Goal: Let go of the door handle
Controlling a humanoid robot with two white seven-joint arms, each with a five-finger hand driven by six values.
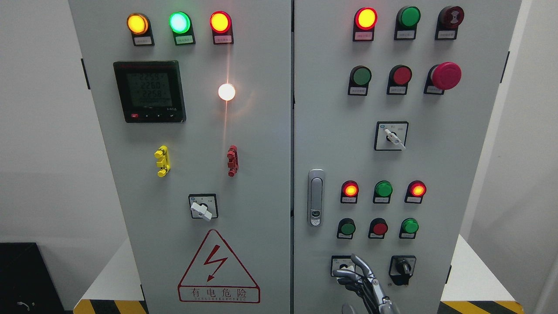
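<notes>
So the cabinet (pixel 261 131) filled pretty much the whole view, two grey doors shut with the seam running down the middle. The handle (pixel 315 197) was on the right door, just right of the seam, sitting flush and upright in its recess, roughly at 5 o'clock from dead center of the frame.

Only one hand (pixel 362 283) was showing, poking up from the bottom edge right of the middle, at about 5 o'clock from the handle and well below it, not touching it. Can't really say which side its arm came in from, so I'm just calling it a hand. Its fingers (pixel 348 274) were loosely curled and pointing toward 9 o'clock, with one finger sticking up toward 11, and they weren't holding anything as far as I could see. The fingertips sat right over a small switch (pixel 340 263) at the bottom of the right door; whether they actually touched it, no idea.

Another black knob (pixel 402 267) was at 3 o'clock from the hand. Above that were rows of lamps (pixel 383 189), some lit red and green. On the left door there was a meter (pixel 149 91) at 10 o'clock, a yellow clip (pixel 162 161), a red clip (pixel 233 161), and a red-bordered warning triangle (pixel 218 270) at 6 o'clock.
</notes>
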